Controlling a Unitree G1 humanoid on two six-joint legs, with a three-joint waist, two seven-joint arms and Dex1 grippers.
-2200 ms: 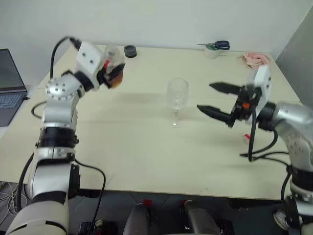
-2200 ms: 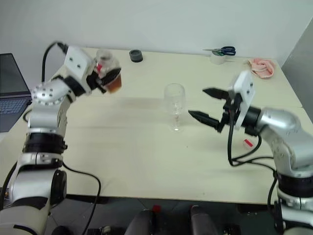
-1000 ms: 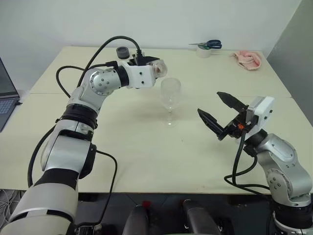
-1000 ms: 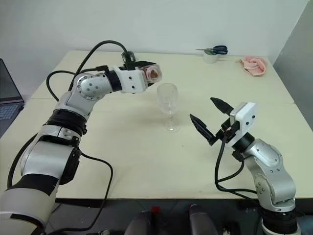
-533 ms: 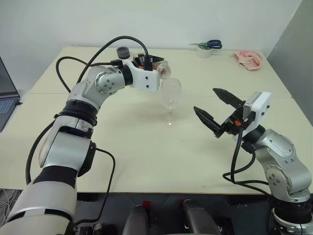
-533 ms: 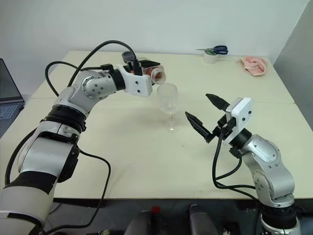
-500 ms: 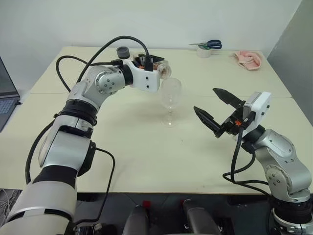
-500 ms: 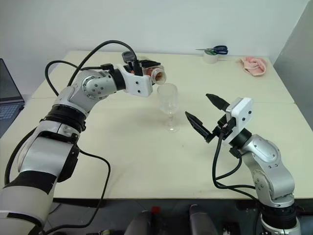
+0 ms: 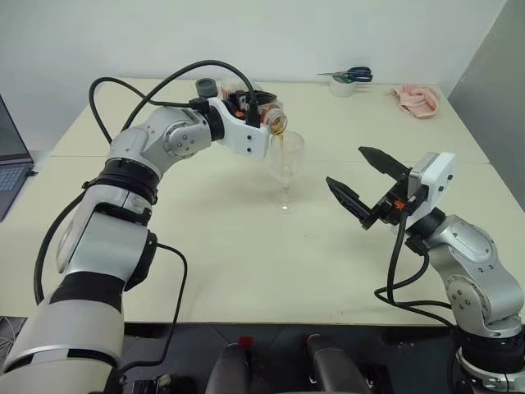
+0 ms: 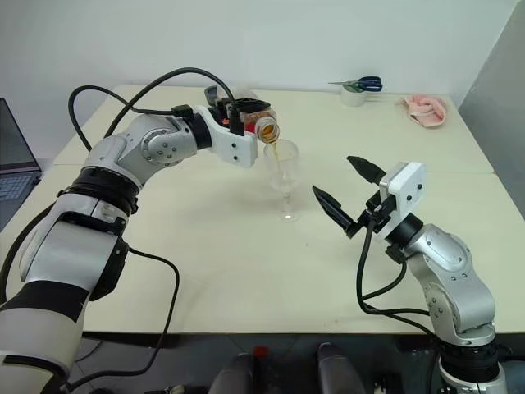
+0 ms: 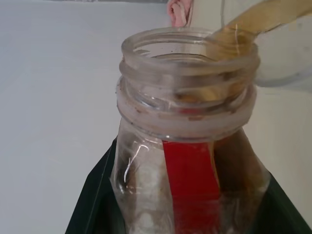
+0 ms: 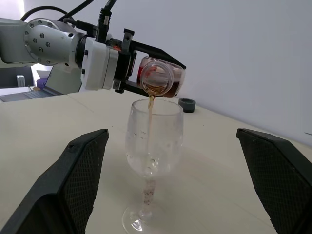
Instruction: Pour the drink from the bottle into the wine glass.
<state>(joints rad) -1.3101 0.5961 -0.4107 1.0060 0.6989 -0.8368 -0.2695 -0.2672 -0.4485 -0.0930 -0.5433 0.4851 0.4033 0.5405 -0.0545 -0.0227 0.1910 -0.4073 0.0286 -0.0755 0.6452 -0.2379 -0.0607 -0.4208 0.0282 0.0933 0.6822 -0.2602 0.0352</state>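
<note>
My right gripper (image 9: 351,182) hovers over the desk (image 9: 246,263) with its jaws spread wide, grasping nothing. Beyond it the wine glass (image 9: 286,168) stands upright. Above its rim my left gripper (image 10: 246,111), jaws clenched on the bottle (image 10: 261,123), tips it so the drink (image 12: 150,114) streams into the bowl.

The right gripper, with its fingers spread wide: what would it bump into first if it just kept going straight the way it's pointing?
Most likely the wine glass, which stands centred between the right gripper's open fingers. Depth is hard to judge, but nothing else seems to lie between them.
</note>
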